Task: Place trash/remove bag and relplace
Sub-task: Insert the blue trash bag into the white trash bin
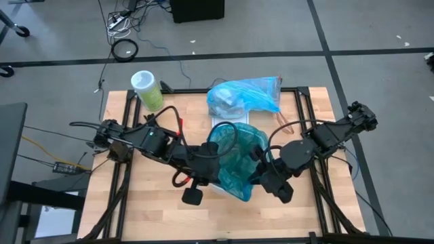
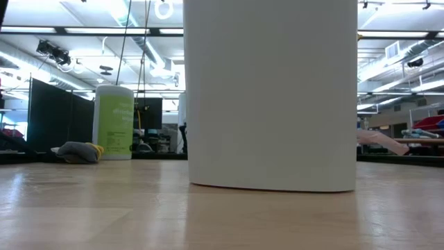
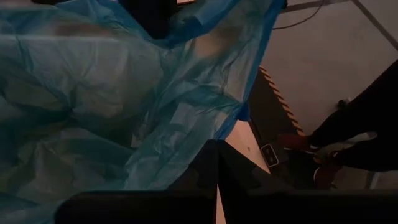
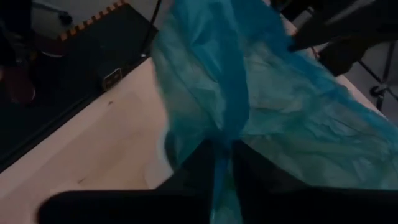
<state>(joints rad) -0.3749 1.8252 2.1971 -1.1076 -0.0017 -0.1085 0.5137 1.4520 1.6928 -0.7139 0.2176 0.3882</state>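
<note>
The wooden table [image 1: 163, 203] carries a white cylindrical bin [image 2: 270, 94], which fills the middle of the low view with a smooth, matte wall. Over its mouth sits a darker teal-green plastic bag [image 1: 235, 157], thin, translucent and heavily creased; it is held spread from two sides, probably so that its opening can be drawn down around the bin rim. The left gripper [image 1: 211, 161] stands at the bag's left edge and the right gripper [image 1: 263, 163] at its right edge; each wrist view shows that arm's two dark fingers clenched on a fold of the film. Behind the bin, toward the far table edge, the bag [image 1: 245, 95] of light sky-blue film lies bunched and knot-like, with pale trash [image 1: 225, 102] showing through it, set clear of the work area. A pale green cylindrical canister [image 1: 148, 90] with a white lid stands near the far left corner.
</note>
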